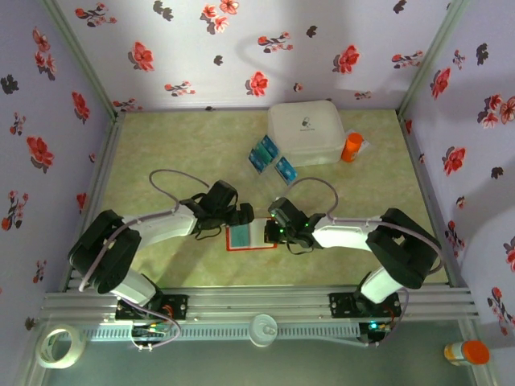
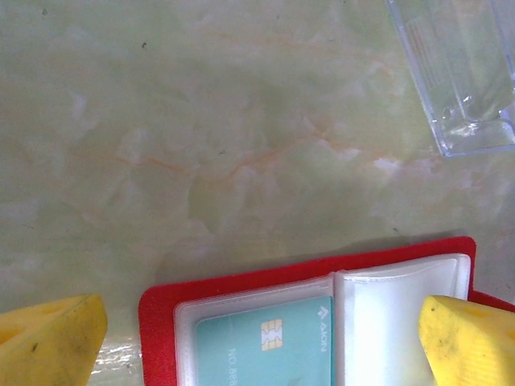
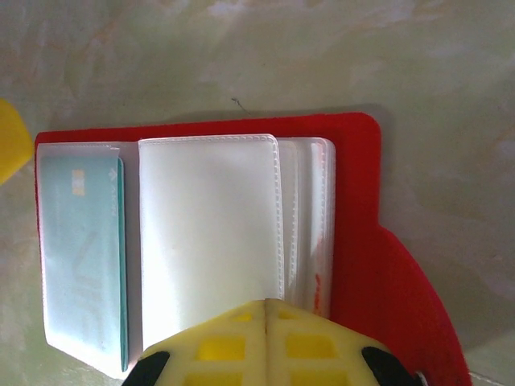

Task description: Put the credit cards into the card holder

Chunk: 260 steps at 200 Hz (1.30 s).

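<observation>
Yellow fingers (image 3: 233,346) of the right gripper (image 3: 265,322) are pressed together at the edge of a clear pocket (image 3: 209,225) in the open red card holder (image 3: 354,201), which lies on the table (image 1: 161,153) between the arms. The left gripper (image 2: 259,342) is spread wide above it. A teal card (image 3: 80,249) is tucked inside. Other cards (image 1: 271,158) stand beside the white case (image 1: 310,133).

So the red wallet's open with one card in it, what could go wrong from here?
1. The right gripper sits shut at the edge of the card holder's clear leaves; if it slips, they may flop shut.
2. The other credit cards stand in a clear plastic holder beside the white case; thin cards may be hard to pinch, and the case could crowd the left gripper's open fingers.
</observation>
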Motion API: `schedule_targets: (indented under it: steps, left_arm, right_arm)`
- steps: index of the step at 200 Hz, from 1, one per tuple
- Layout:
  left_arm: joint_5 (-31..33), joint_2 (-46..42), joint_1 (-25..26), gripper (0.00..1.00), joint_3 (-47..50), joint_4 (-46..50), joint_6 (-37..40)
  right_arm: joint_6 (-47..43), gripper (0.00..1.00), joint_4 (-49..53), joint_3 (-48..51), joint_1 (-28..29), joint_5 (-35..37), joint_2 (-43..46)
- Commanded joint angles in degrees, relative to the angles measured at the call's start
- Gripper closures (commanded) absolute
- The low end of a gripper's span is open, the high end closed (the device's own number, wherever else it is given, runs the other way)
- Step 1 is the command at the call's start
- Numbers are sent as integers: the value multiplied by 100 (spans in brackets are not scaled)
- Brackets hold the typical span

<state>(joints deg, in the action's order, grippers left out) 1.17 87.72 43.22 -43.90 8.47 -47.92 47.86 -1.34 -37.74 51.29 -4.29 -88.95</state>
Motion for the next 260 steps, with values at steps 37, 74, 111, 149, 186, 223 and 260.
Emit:
schedule_targets:
  steps: [37, 74, 111, 149, 186, 223, 260]
  left_arm:
    - [-239, 219, -33, 0, 83, -336, -101]
    - [-389, 230, -31, 0, 66, -424, -75]
    - [-541, 120, -20, 0, 141, -609, -109]
    - [-735, -161, -22, 0, 225, -812, -139]
    - [-986, -467, -24, 0, 487, -1393, -500]
    - [-1300, -477, 11, 0, 729, -2174, -991]
    - [-1339, -502, 93, 0, 761, -2438, -1168]
  right_arm:
    - [127, 100, 195, 245, 37, 95, -35]
    - [153, 100, 161, 268, 42, 87, -44]
    - [163, 100, 120, 295, 47, 67, -86]
    - [171, 100, 87, 334, 48, 67, -115]
    - [180, 100, 34, 329, 40, 52, -152]
    - [189, 100, 13, 347, 45, 36, -169]
    - [82, 100, 192, 189, 39, -16, -39]
